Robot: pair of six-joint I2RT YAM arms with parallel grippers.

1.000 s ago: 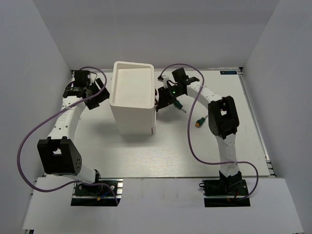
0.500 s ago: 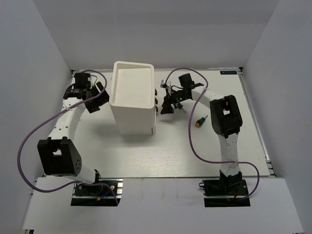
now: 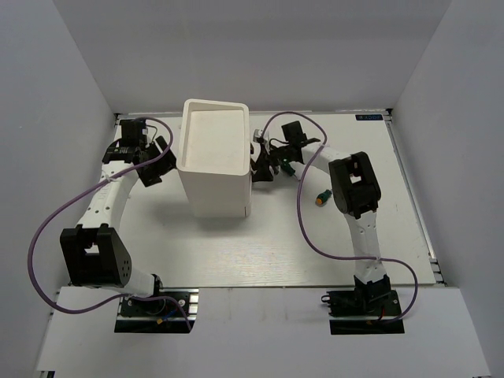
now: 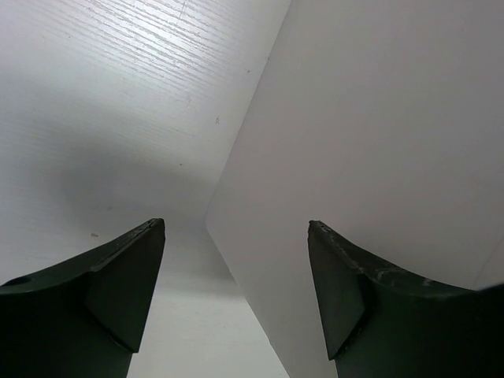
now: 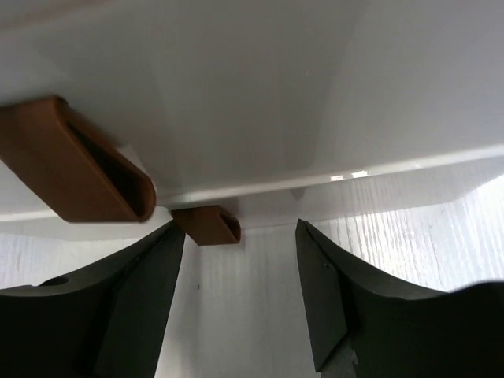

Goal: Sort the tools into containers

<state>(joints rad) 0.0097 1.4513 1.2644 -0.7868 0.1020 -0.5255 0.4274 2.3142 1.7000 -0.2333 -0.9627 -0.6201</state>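
The tall white bin (image 3: pixel 216 197) stands upright on the bench (image 3: pixel 236 252). The orange-green stubby screwdriver (image 3: pixel 320 197) lies on the bench to the bin's right, well apart from it. The left tool (image 4: pixel 236 227) is spread wide and empty, facing a bin corner. The right tool (image 5: pixel 240 227) is also wide and empty, near the bin's right wall.

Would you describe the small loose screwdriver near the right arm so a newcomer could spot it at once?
Find the tall white bin mid-table, then look right to the right arm's black elbow. Just left of that elbow, on bare table, lies a stubby screwdriver; its orange-and-green colouring stands out against the black elbow and purple cable nearby.
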